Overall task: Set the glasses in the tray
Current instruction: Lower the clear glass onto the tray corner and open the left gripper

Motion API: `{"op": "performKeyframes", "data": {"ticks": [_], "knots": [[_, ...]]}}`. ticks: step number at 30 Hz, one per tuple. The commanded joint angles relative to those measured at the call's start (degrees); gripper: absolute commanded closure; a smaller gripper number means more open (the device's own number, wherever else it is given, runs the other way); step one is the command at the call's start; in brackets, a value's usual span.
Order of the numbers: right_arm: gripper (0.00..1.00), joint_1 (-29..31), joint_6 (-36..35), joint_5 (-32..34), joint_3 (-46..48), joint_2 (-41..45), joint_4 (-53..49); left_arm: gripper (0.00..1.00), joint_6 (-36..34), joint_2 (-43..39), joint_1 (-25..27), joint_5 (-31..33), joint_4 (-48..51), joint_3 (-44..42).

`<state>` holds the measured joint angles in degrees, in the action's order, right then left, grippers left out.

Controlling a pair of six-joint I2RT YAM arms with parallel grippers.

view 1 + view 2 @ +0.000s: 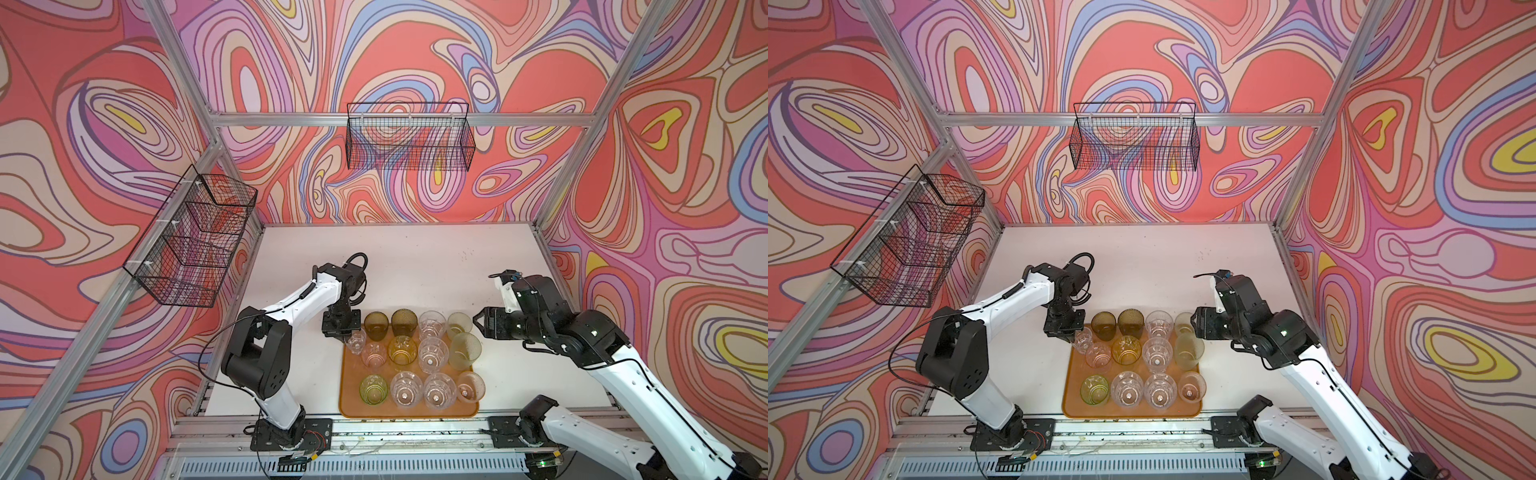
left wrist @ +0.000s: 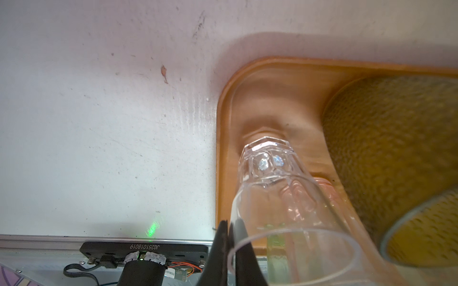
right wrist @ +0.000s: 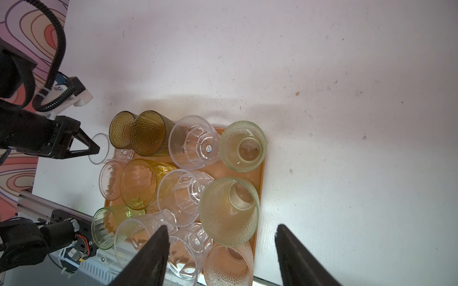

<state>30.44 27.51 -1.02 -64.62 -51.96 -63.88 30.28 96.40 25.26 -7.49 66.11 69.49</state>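
Glasses (image 1: 402, 350) crowd the tray (image 1: 409, 411); my left pincer (image 2: 226, 224) clenches the rim of a clear tumbler (image 2: 267, 173), tilting it into the free corner, while my right pincer (image 3: 221, 230) hangs released beside the tray.

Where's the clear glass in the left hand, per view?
In a top view: clear glass, far-left corner of tray.
In a top view: clear glass, same corner.
Left wrist: clear glass close up.
Right wrist: clear glass at left hand tips.
Landmark: dark olive glass beside it.
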Motion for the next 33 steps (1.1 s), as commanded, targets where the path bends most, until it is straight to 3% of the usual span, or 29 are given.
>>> {"op": "performKeyframes", "data": {"ticks": [1, 14, 27, 33], "knots": [[0.3, -0.2, 0.3, 0.3, 0.2, 0.3, -0.1, 0.94, 1.1, 0.6, 0.2, 0.3, 0.5, -0.8], [0.3, -0.3, 0.2, 0.1, 0.5, 0.0, 0.2, 0.84, 1.2, 0.5, 0.2, 0.5, 0.2, -1.0], [0.3, -0.3, 0.2, 0.0, 0.5, 0.0, 0.2, 0.82, 1.1, 0.6, 0.2, 0.3, -0.2, -1.7], [0.3, -0.3, 0.6, -0.1, 0.3, 0.2, 0.2, 0.69, 1.2, -0.8, 0.2, 0.5, -0.2, -1.3]]}}
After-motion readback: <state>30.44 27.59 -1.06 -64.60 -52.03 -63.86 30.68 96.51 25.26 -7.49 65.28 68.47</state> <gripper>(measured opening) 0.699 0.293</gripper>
